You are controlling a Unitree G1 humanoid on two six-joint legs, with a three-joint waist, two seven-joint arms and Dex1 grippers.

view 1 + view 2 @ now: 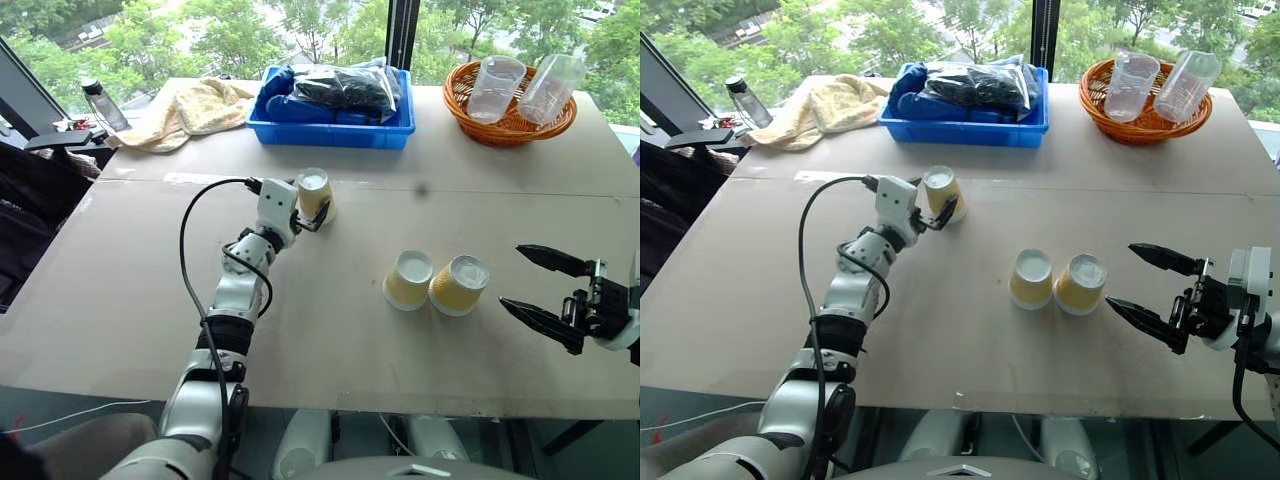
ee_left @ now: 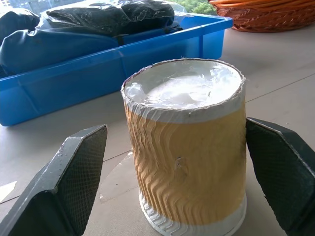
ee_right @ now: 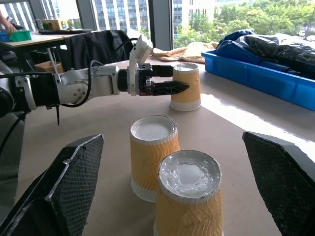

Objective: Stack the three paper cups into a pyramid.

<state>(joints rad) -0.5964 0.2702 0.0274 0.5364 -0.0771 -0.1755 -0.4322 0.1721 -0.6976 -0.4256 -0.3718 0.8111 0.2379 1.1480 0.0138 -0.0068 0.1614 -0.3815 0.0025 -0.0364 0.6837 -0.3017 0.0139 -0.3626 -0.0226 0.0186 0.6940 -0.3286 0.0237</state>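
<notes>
Three paper cups stand upside down on the table, yellow-tan with white bases up. One cup (image 1: 314, 192) stands alone toward the back, and my left gripper (image 1: 314, 207) is open around it, a finger (image 2: 74, 172) on each side and neither visibly pressing it. The other two cups (image 1: 409, 279) (image 1: 459, 285) stand side by side and touching, nearer the front. My right gripper (image 1: 533, 285) is open just to the right of that pair, pointing at it with nothing between its fingers.
A blue bin (image 1: 330, 133) of dark bags stands behind the lone cup. A wicker basket (image 1: 508, 127) with two clear plastic cups is at the back right. A yellow towel (image 1: 190, 108) and a bottle (image 1: 103, 104) lie at the back left.
</notes>
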